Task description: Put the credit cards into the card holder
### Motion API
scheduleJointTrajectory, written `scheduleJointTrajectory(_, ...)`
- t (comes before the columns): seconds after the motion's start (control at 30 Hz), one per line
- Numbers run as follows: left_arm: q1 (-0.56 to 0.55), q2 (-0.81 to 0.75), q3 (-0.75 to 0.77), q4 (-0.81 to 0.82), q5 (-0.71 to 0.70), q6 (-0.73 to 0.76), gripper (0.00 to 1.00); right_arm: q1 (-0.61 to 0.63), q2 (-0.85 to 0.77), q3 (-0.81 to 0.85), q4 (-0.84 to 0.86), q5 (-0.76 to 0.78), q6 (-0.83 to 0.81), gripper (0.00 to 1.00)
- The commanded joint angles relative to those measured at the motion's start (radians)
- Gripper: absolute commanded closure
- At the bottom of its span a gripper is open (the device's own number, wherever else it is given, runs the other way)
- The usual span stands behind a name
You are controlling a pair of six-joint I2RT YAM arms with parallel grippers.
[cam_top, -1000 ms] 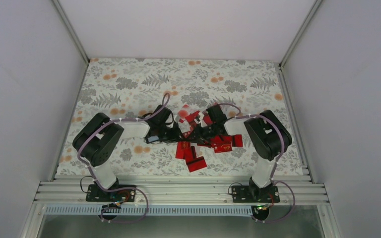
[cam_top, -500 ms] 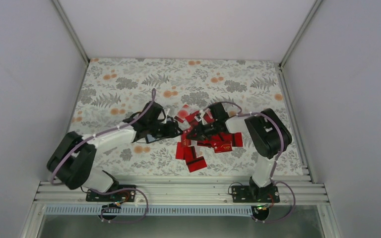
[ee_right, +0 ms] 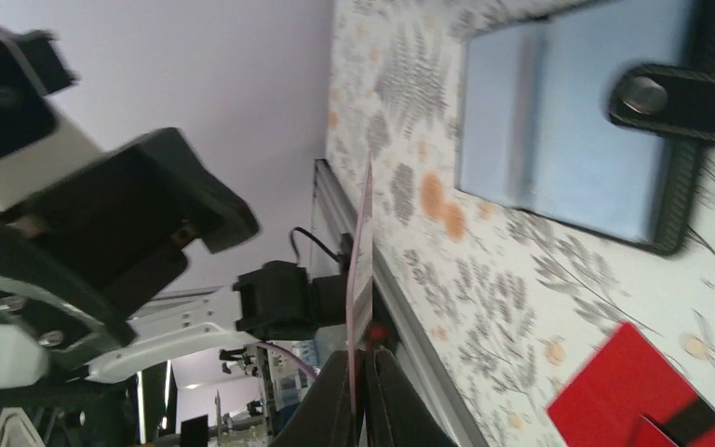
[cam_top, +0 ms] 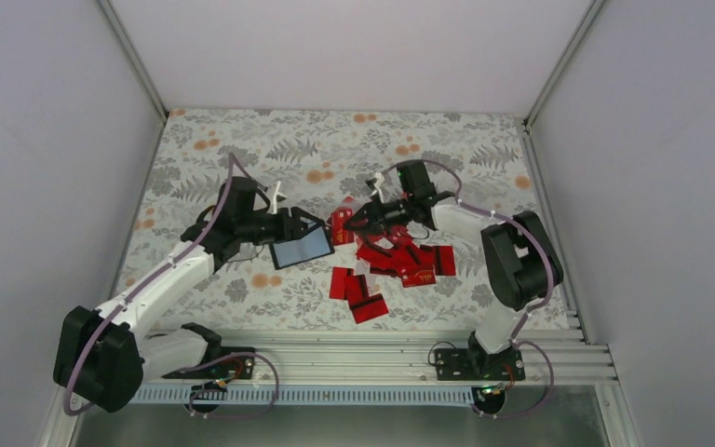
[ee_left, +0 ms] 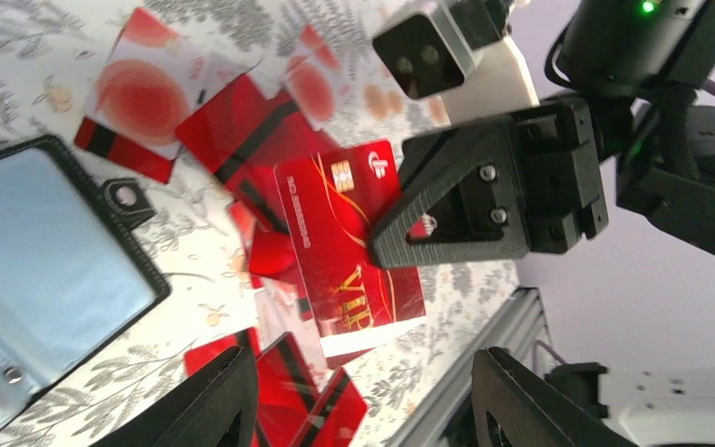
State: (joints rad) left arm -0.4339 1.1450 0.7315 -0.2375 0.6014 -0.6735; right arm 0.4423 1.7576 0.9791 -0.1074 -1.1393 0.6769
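The card holder (cam_top: 303,248) lies open on the floral cloth, grey-blue inside up, also seen in the left wrist view (ee_left: 37,251) and the right wrist view (ee_right: 577,121). My left gripper (cam_top: 305,226) hovers just behind it, open, with nothing between its fingers (ee_left: 214,400). My right gripper (cam_top: 356,221) is shut on a red VIP credit card (ee_left: 349,251), held above the table a little right of the holder. That card shows edge-on (ee_right: 367,242) in the right wrist view. Several loose credit cards (cam_top: 400,261) lie scattered in a pile under and in front of the right gripper.
An aluminium rail (cam_top: 335,354) runs along the table's near edge by the arm bases. White walls close in the table on the left, right and back. The holder's snap tab (ee_right: 680,93) sticks out toward the card pile.
The left arm stretched out and swung left, and its gripper opened, leaving the holder lying open on the cloth. The right gripper lifted back from the pile with a card.
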Motion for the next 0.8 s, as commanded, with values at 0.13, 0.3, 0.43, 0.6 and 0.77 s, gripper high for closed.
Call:
scheduleJointTrajectory(0.13, 0.106, -0.079, -0.033, 0.205, 0.29, -0.069, 0.45, -0.005, -0.074, 0.177, -0.084, -0.135, 0.066, 0.96)
scheduleJointTrajectory(0.3, 0.141, -0.084, -0.036, 0.361, 0.366, -0.176, 0.49, -0.005, -0.087, 0.259, -0.084, -0.176, 0.121, 0.96)
scheduleJointTrajectory(0.43, 0.145, -0.072, -0.016, 0.452, 0.401, -0.224, 0.51, -0.002, -0.087, 0.315, -0.078, -0.206, 0.162, 0.96)
scheduleJointTrajectory(0.6, 0.145, -0.053, -0.002, 0.543, 0.424, -0.276, 0.55, 0.014, -0.087, 0.388, -0.088, -0.23, 0.185, 0.96)
scheduleJointTrajectory(0.77, 0.145, -0.034, 0.004, 0.546, 0.42, -0.274, 0.56, 0.04, -0.065, 0.44, -0.11, -0.239, 0.185, 0.96)
